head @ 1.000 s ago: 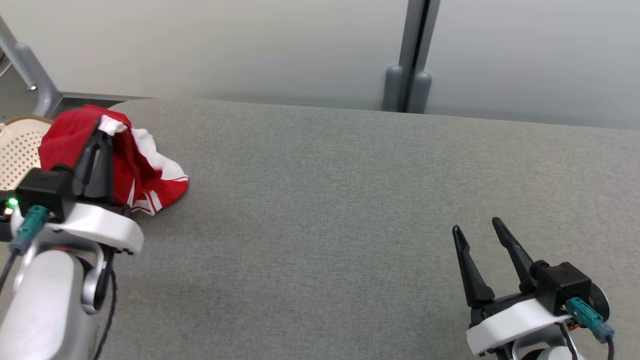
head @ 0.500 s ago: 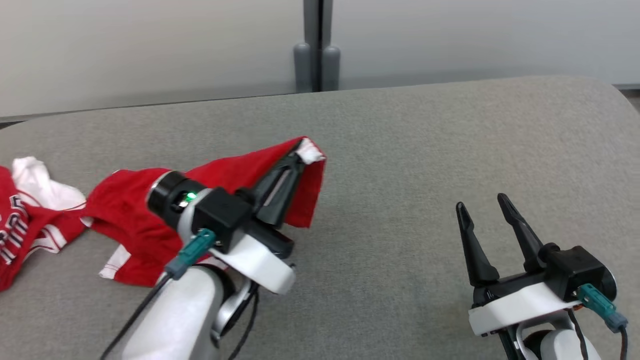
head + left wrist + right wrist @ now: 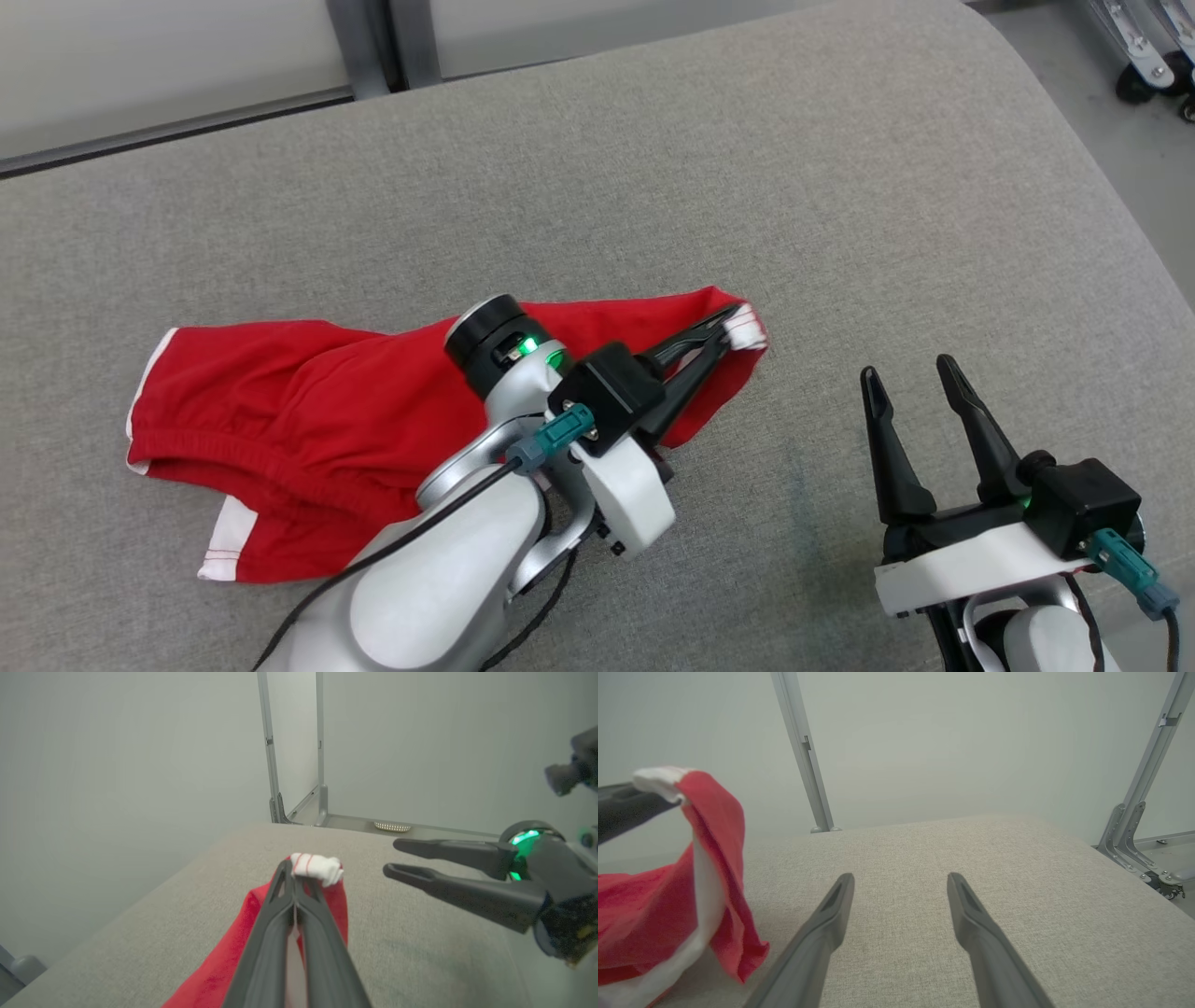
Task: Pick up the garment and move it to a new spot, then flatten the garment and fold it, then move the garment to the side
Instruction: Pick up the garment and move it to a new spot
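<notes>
The garment (image 3: 308, 420) is red cloth with white trim, stretched across the grey padded table (image 3: 653, 187) from the left toward the middle. My left gripper (image 3: 733, 325) is shut on its white-trimmed corner and holds that end raised. In the left wrist view the closed fingers pinch the white hem (image 3: 315, 867), with the red garment (image 3: 224, 970) hanging below. My right gripper (image 3: 906, 378) stands open over bare table at the lower right, a short way right of the held corner; it also appears open in the left wrist view (image 3: 390, 858). The right wrist view has the garment (image 3: 668, 896) at its left.
The table's rounded right edge (image 3: 1102, 187) drops to the floor, where wheeled legs (image 3: 1148, 65) stand at the top right. A pale wall with a grey post (image 3: 369, 47) runs behind the table. Bare grey surface lies ahead of my right gripper.
The head camera has swung right. My left gripper has carried the garment's corner rightward across the table, dragging the cloth out long. The right gripper has stayed open while moving over the table.
</notes>
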You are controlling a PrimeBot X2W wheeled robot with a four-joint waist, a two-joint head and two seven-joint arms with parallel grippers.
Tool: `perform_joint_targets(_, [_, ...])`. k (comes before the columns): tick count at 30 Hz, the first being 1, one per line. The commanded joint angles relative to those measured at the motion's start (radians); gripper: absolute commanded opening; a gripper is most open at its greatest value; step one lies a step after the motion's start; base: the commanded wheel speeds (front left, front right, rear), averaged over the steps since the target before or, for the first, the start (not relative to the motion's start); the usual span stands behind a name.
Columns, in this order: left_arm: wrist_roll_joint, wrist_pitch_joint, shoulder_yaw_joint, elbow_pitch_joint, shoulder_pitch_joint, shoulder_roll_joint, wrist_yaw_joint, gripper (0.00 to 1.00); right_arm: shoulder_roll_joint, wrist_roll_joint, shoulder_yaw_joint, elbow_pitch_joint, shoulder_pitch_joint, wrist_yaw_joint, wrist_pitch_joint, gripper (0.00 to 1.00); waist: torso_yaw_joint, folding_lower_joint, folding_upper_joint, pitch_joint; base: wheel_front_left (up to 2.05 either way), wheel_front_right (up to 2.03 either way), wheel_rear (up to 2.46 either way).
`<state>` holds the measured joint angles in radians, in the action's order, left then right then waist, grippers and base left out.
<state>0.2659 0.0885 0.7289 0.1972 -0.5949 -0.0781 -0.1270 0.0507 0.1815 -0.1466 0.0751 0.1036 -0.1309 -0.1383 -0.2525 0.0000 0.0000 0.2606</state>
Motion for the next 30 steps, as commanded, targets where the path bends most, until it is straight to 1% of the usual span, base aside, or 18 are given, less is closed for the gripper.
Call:
perform_joint_targets(1, [-0.002, -0.016, 0.015, 0.056, -0.007, -0.026, -0.004, 0.0, 0.001, 0.006, -0.003, 0.004, 0.02, 0.0, -0.014, 1.0, -0.026, 0.0, 0.0, 0.04, 0.0, 0.0, 0.0])
perform_joint_targets(3, [0.007, -0.042, 0.031, 0.12, -0.001, -0.037, -0.004, 0.0, 0.001, 0.012, -0.007, 0.009, 0.028, 0.0, -0.022, 1.0, -0.022, 0.0, 0.0, 0.052, 0.0, 0.0, 0.0])
perform_joint_targets(5, [0.004, -0.052, 0.038, 0.147, -0.004, -0.045, -0.004, 0.0, 0.001, 0.012, -0.007, 0.013, 0.031, 0.0, -0.023, 1.0, -0.018, 0.0, 0.0, 0.057, 0.0, 0.0, 0.0])
perform_joint_targets(8, [0.023, -0.087, 0.062, 0.236, 0.003, -0.07, -0.003, 0.0, 0.001, 0.009, -0.007, 0.029, 0.046, 0.0, -0.03, 1.0, 0.01, 0.0, 0.0, 0.059, 0.0, 0.0, 0.0])
perform_joint_targets(10, [0.034, -0.085, 0.071, 0.256, 0.008, -0.075, -0.003, 0.0, 0.001, 0.004, -0.006, 0.037, 0.051, 0.0, -0.028, 1.0, 0.025, 0.0, 0.0, 0.052, 0.0, 0.0, 0.0])
perform_joint_targets(11, [0.037, -0.066, 0.068, 0.256, 0.007, -0.075, -0.003, 0.25, 0.001, 0.003, -0.002, 0.04, 0.054, 0.0, -0.028, 1.0, 0.034, 0.0, 0.0, 0.047, 0.0, 0.0, 0.0])
perform_joint_targets(12, [0.039, -0.054, 0.069, 0.256, 0.009, -0.079, -0.003, 1.0, 0.001, 0.001, 0.0, 0.043, 0.055, 0.0, -0.028, 1.0, 0.043, 0.0, 0.0, 0.041, 0.0, 0.0, 0.0])
perform_joint_targets(16, [0.075, 0.015, 0.052, 0.235, 0.04, -0.08, 0.001, 1.0, 0.002, -0.008, 0.012, 0.051, 0.05, 0.0, -0.019, 1.0, 0.081, 0.0, 0.0, 0.009, 0.0, 0.0, 0.0])
perform_joint_targets(19, [0.096, 0.065, 0.018, 0.208, 0.067, -0.087, 0.03, 1.0, 0.001, -0.019, 0.015, 0.055, 0.039, 0.0, -0.01, 1.0, 0.107, 0.0, 0.0, -0.023, 0.0, 0.0, 0.0])
perform_joint_targets(24, [0.132, 0.133, -0.074, 0.158, 0.133, -0.116, 0.126, 1.0, 0.001, -0.032, 0.022, 0.049, 0.016, 0.0, 0.009, 1.0, 0.143, 0.0, 0.0, -0.073, 0.0, 0.0, 0.0])
perform_joint_targets(27, [0.152, 0.156, -0.142, 0.131, 0.182, -0.137, 0.187, 1.0, 0.001, -0.042, 0.028, 0.04, 0.001, 0.0, 0.025, 1.0, 0.163, 0.0, 0.0, -0.103, 0.0, 0.0, 0.0])
perform_joint_targets(30, [0.169, 0.169, -0.205, 0.112, 0.23, -0.16, 0.234, 1.0, 0.001, -0.05, 0.034, 0.027, -0.015, 0.0, 0.037, 1.0, 0.183, 0.0, 0.0, -0.127, 0.0, 0.0, 0.0])
